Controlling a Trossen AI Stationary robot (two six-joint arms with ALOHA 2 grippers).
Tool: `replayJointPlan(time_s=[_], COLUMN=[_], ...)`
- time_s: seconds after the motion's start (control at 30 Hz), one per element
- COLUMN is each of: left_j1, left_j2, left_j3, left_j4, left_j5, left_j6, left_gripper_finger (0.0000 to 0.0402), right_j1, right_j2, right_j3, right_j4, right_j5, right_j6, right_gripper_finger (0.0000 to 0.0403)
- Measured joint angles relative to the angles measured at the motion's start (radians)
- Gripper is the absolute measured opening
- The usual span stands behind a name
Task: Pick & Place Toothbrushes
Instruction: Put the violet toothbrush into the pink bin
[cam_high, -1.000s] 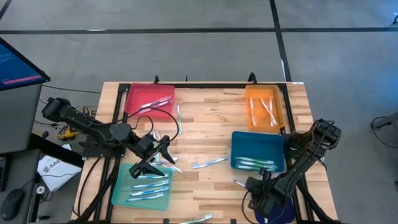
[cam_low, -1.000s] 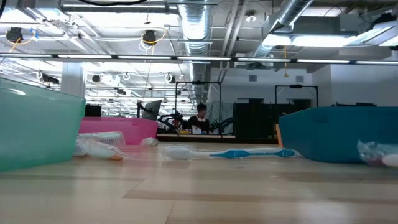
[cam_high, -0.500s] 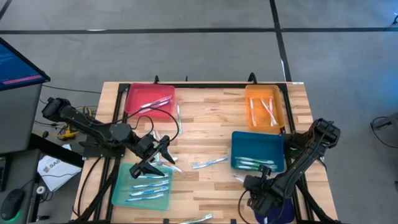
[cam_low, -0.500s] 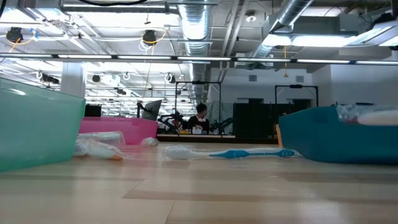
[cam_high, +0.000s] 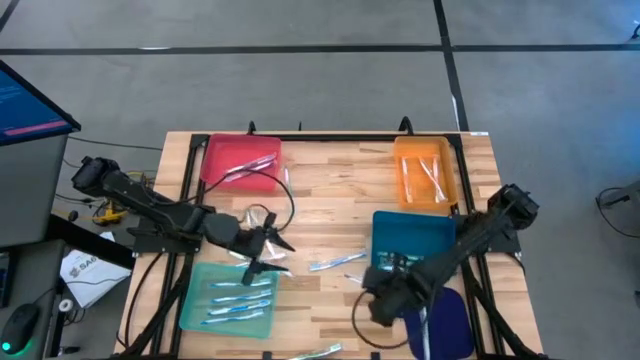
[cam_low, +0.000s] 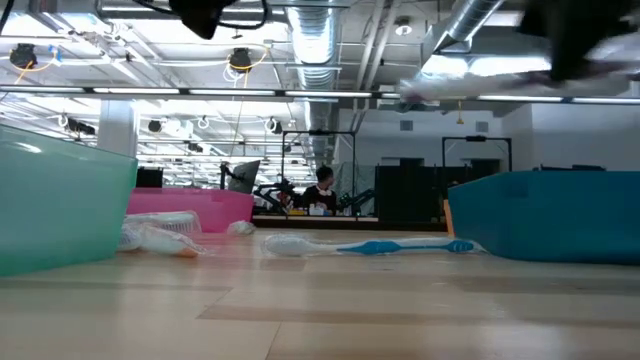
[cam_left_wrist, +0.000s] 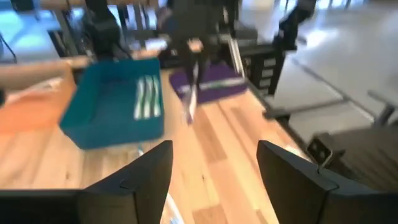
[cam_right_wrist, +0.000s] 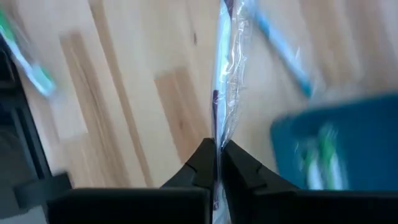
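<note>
My right gripper (cam_high: 372, 298) hangs above the table's near middle, shut on a toothbrush in a clear wrapper (cam_right_wrist: 225, 74); the low view shows that toothbrush (cam_low: 470, 85) high over the table. My left gripper (cam_high: 265, 247) stands open above the far edge of the light teal tray (cam_high: 195, 305), its fingers (cam_left_wrist: 146, 180) wide apart with nothing between them. A blue-and-white toothbrush (cam_high: 335, 262) lies flat on the wood at mid-table. More toothbrushes lie in the blue tray (cam_high: 440, 232), the teal tray, the pink tray (cam_high: 240, 180) and the orange tray (cam_high: 405, 175). My right gripper pinches the wrapped toothbrush between its two fingertips, on the wrapper near one end (cam_right_wrist: 221, 134). The fingers slant steeply down from above. The toothbrush is lifted clear of the table, and its long free part (cam_low: 440, 90) sticks out roughly level from the fingers.
A purple tray (cam_high: 445, 318) sits at the near right corner, under my right arm. Another toothbrush (cam_high: 315, 351) lies at the table's near edge. Wrapped ones (cam_high: 262, 218) lie by the pink tray. Black cables run across the left side. Bare wood shows at mid-table.
My right gripper has lifted the wrapped toothbrush off the table beside the purple tray, risen well above the trays' rims and swung toward the table's left. My left gripper has tipped up toward level and gone slightly right and down.
</note>
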Motion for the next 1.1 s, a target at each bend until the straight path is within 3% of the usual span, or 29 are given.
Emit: replayJointPlan(time_s=[0.27,0.47,0.57,0.9,1.1], left_j1=[-0.037,-0.096,-0.106,-0.082,-0.063], left_j2=[0.244,0.386,0.451,0.565,0.569], left_j3=[0.189,0.331,0.383,0.442,0.445], left_j4=[-0.133,-0.209,-0.202,-0.220,-0.240], left_j5=[-0.031,-0.306,-0.378,-0.336,-0.284], left_j6=[0.056,0.170,0.212,0.184,0.130], left_gripper_finger=[0.0223,0.0224,0.0227,0.0228,0.0228], right_j1=[-0.146,-0.186,-0.174,-0.151,-0.134], right_j2=[0.000,0.029,0.081,0.356,0.426], right_j3=[0.074,0.081,0.116,0.446,0.592], right_j4=[0.006,0.023,0.016,-0.247,-0.395], right_j5=[0.001,-0.016,-0.023,-0.006,0.087], right_j6=[-0.151,-0.159,-0.196,-0.257,-0.258], right_gripper_finger=[0.0009,0.0008,0.0008,0.0008,0.0008])
